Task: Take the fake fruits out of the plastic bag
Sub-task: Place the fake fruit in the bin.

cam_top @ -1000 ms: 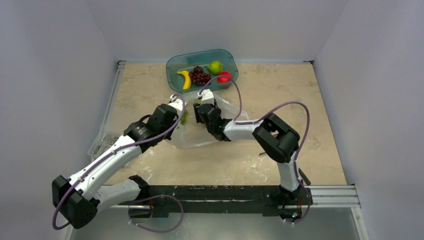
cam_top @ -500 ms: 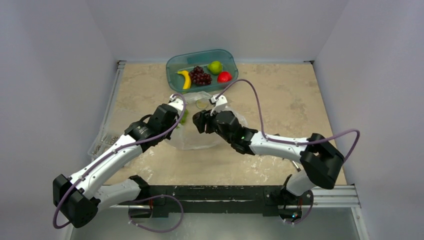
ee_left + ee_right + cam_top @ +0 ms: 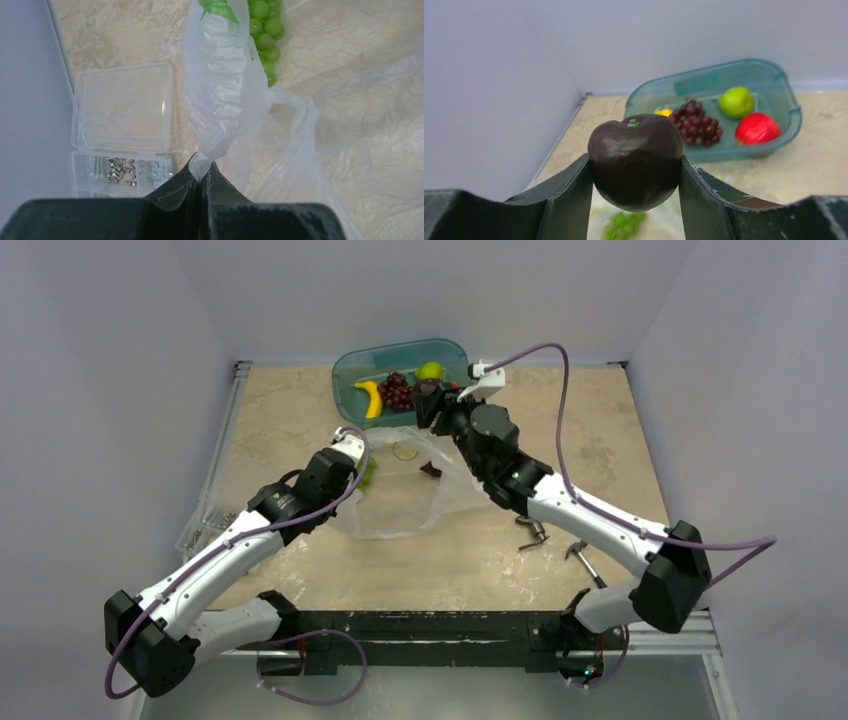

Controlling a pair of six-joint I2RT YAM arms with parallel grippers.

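Note:
My left gripper (image 3: 357,454) (image 3: 201,168) is shut on a bunched edge of the clear plastic bag (image 3: 398,508) (image 3: 225,95) and holds it up. A green grape bunch (image 3: 266,31) (image 3: 368,473) lies in the bag just beyond that fold; it also shows blurred in the right wrist view (image 3: 624,225). My right gripper (image 3: 432,400) (image 3: 635,159) is shut on a round, glossy, dark purple fruit (image 3: 635,161), held in the air by the tub's near rim. In the teal tub (image 3: 352,368) (image 3: 786,107) lie a yellow banana (image 3: 368,398), a dark purple grape bunch (image 3: 396,391) (image 3: 696,123) and a round green fruit (image 3: 432,371) (image 3: 736,101).
A red round fruit (image 3: 757,128) also lies in the tub. A flat clear box of metal parts (image 3: 121,145) (image 3: 205,525) sits at the table's left edge. A pale slice (image 3: 405,450) and a dark bit (image 3: 430,470) lie on the bag. Small metal tools (image 3: 531,533) lie right of it.
My right gripper has moved from the bag's mouth up and back to the tub, with the dark fruit in it. The left gripper has kept its hold on the bag.

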